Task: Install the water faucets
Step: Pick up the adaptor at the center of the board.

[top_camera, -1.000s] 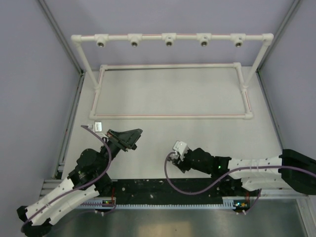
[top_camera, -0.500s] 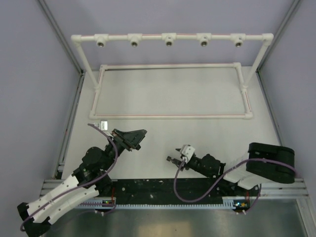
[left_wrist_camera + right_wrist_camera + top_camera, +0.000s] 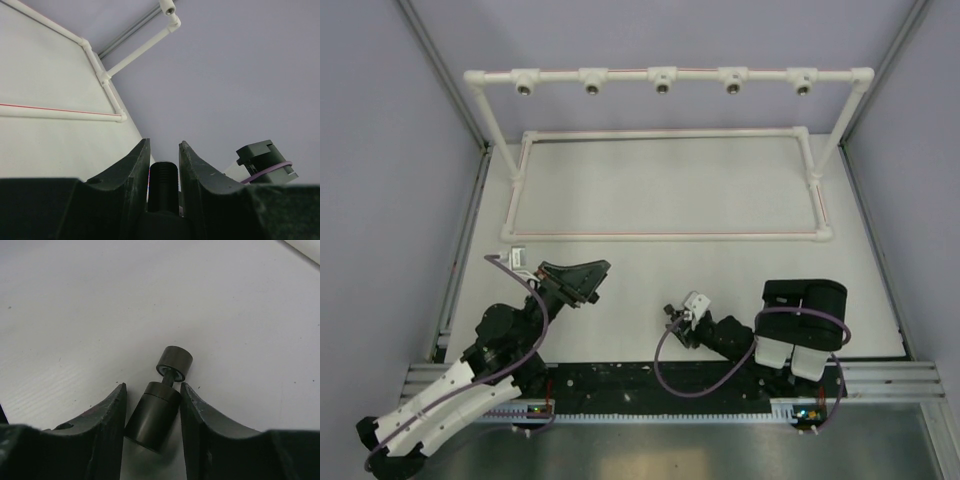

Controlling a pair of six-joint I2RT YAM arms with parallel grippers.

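One water faucet (image 3: 164, 182), a short black threaded cylinder, stands between the fingers of my left gripper (image 3: 164, 142), which is shut on it and held above the table at the near left (image 3: 592, 280). A second black faucet (image 3: 155, 412), a stubby cylinder with a small round cap (image 3: 174, 362) on a thin stem, lies tilted on the white table. My right gripper (image 3: 153, 385) is low over it, near the front middle of the table (image 3: 672, 316). Its jaws stand close on either side of the cylinder with thin gaps showing.
The white pipe frame stands at the back, its top bar (image 3: 662, 78) carrying several metal-ringed sockets and its base rectangle (image 3: 660, 236) lying on the table. Purple walls close in the left, right and back. A black rail (image 3: 650, 380) runs along the near edge.
The right arm has folded back, its elbow swinging left, and its gripper has come down round the lying faucet with the jaws narrowing. The left gripper shifted slightly and returned, still gripping its faucet.
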